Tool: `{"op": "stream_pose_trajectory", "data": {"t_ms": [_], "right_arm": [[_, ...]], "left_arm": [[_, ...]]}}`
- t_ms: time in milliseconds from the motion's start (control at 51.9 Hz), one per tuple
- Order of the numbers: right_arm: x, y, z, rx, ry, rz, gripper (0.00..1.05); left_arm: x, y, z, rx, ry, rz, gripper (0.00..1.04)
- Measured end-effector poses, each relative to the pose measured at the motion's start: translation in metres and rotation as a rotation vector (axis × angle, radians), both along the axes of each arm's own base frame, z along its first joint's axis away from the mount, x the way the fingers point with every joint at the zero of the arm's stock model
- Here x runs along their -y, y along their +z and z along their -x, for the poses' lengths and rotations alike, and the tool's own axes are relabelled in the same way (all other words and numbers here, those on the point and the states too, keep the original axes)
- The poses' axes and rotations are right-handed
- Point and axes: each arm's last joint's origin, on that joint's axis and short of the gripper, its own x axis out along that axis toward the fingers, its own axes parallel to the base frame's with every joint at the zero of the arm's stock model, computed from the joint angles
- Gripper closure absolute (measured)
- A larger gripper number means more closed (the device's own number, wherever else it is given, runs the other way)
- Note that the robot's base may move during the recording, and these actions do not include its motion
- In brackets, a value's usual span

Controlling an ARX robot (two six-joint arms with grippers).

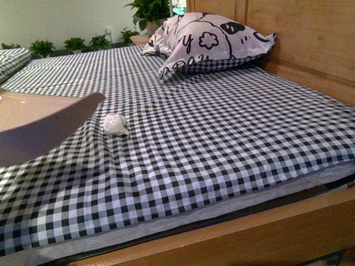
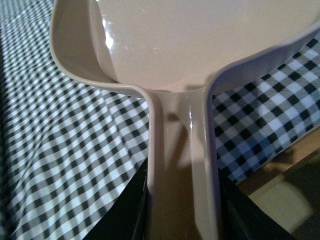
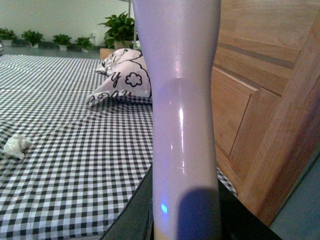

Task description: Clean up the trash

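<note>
The left tool (image 2: 182,222) clamps the dustpan (image 1: 30,125) handle, the right tool (image 3: 185,225) the brush handle (image 3: 182,125). Set the pan's lip flat beside the trash (image 1: 115,124), centre-left, then sweep gently.

Front wide, wrists close — all share checkered sheet (image 1: 225,142).

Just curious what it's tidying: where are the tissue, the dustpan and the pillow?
tissue (image 1: 115,124): front view, middle of the lump.
dustpan (image 1: 29,119): front view, bare inner wall.
pillow (image 1: 212,40): front view, patterned top face.

Checked-sheeted bed (image 1: 237,148) — small white trash (image 1: 115,124) mid-sheet, patterned pillow (image 1: 206,43) at the far end
</note>
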Motion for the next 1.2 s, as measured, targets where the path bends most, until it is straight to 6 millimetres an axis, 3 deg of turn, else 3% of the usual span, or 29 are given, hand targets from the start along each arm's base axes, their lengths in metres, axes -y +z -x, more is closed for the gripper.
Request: {"op": "stream_pose_trajectory", "data": {"t_ms": [173,482,887,1195], "right_arm": [[0.000,0.000,0.000,0.000,0.000,0.000,0.86],[0.000,0.000,0.000,0.000,0.000,0.000,0.86],[0.000,0.000,0.000,0.000,0.000,0.000,0.86],[0.000,0.000,0.000,0.000,0.000,0.000,0.86]], "left_arm": [[0.019,-0.011,-0.020,-0.050,-0.095,-0.027,0.77],[0.015,-0.037,-0.039,-0.148,-0.126,-0.107,0.77],[0.003,-0.050,-0.050,-0.162,-0.152,-0.123,0.77],[-0.004,-0.054,-0.047,-0.209,-0.163,-0.126,0.77]]}}
